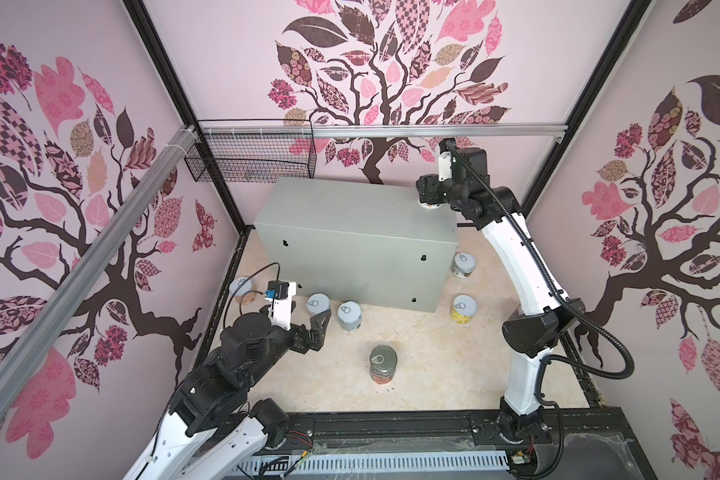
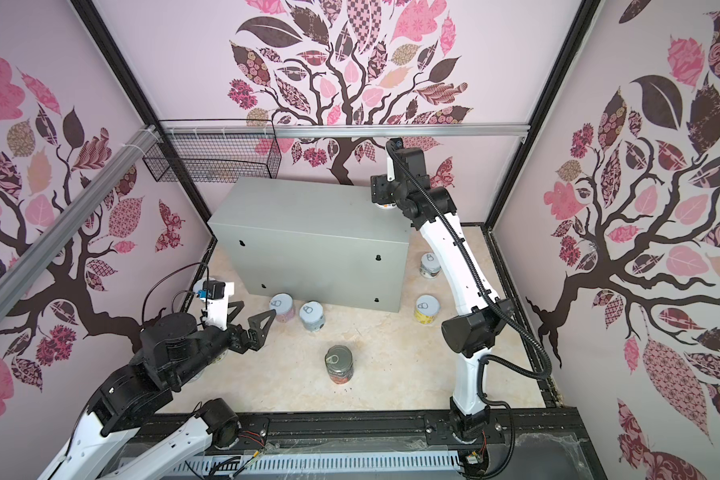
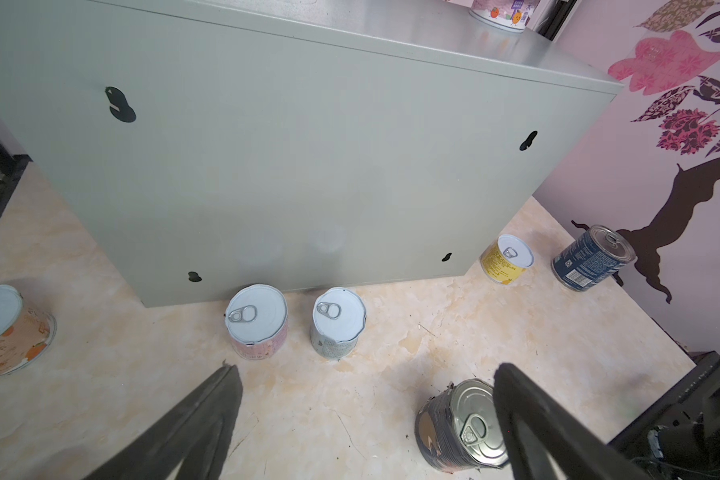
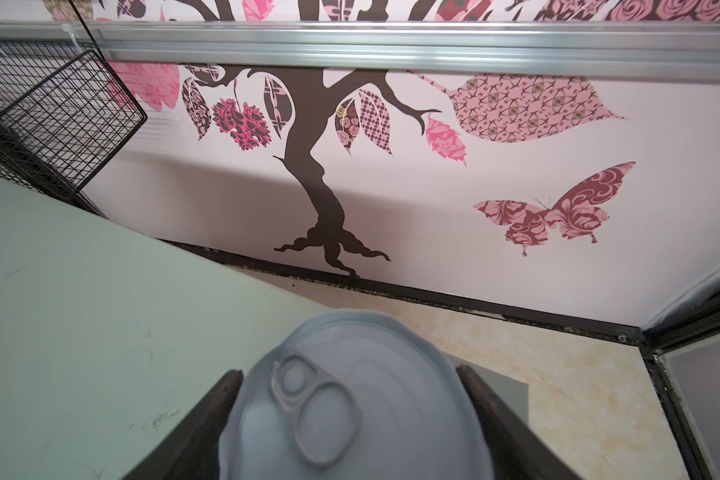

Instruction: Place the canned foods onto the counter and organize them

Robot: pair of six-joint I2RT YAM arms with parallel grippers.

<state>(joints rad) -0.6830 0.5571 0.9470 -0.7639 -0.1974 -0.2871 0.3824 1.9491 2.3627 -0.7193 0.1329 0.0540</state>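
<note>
Right gripper (image 4: 352, 399) clamps a pale-lidded can (image 4: 350, 407) at the far right corner of the grey counter (image 1: 350, 232). Left gripper (image 1: 308, 322) hovers fully spread, empty, near the pink can (image 1: 319, 305) on the floor.

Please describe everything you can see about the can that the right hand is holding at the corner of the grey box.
The can is short and round, with a pale blue-grey lid, a slightly dented rim and a flat pull-tab. Its label, seen from the left wrist view, is white and pale pink with small fruit pictures. It stands upright at the far right corner of the counter top, apparently resting on it. The right hand is closed on it, one finger against each side.
</note>
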